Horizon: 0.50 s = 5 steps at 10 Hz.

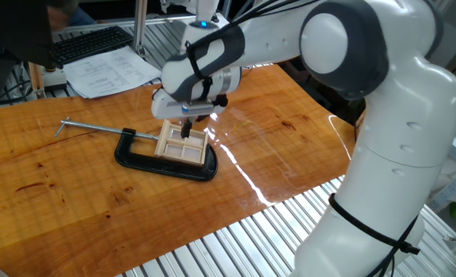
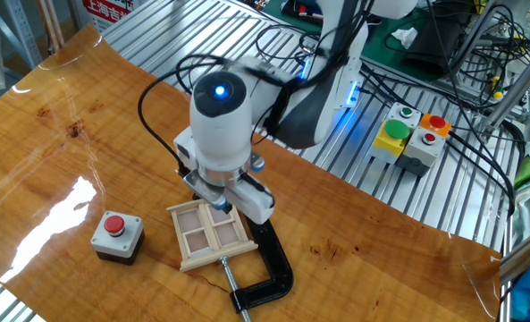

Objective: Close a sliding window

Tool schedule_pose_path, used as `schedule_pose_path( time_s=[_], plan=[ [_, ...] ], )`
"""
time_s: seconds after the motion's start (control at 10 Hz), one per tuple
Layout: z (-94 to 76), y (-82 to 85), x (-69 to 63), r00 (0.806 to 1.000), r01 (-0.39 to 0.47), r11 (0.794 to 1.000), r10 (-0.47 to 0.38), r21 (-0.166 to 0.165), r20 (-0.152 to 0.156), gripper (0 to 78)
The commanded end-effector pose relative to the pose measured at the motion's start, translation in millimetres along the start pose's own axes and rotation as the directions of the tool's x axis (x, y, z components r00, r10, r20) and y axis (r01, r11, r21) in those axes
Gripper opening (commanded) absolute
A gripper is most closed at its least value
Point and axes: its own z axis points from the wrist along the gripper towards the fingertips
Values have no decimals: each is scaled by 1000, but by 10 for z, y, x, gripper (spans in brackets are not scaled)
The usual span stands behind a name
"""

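Showing below wrist: pincer [image 2: 218, 205] tips; window [image 2: 209, 234] barely covered.

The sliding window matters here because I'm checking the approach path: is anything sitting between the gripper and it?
Nothing visible does. The gripper hangs directly over the sliding window, with only open air between them. The black C-clamp grips the frame at its sides, and the red button box stands apart, off to one side.

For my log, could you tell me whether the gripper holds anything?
Nothing appears held: the gripper hangs just above the sliding window, its jaws seemingly together.
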Motion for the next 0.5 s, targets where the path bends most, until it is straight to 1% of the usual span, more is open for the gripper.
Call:
schedule_pose_path(
  time_s=[0.1, 0.3, 0.5],
  plan=[
    [-225, 112, -26, 998, 65, 997, -64, 33, -18, 0],
    [-279, 102, -100, 997, 80, 996, -79, 39, -18, 0],
    [-301, 97, -131, 996, 85, 995, -84, 43, -19, 0]
  ],
)
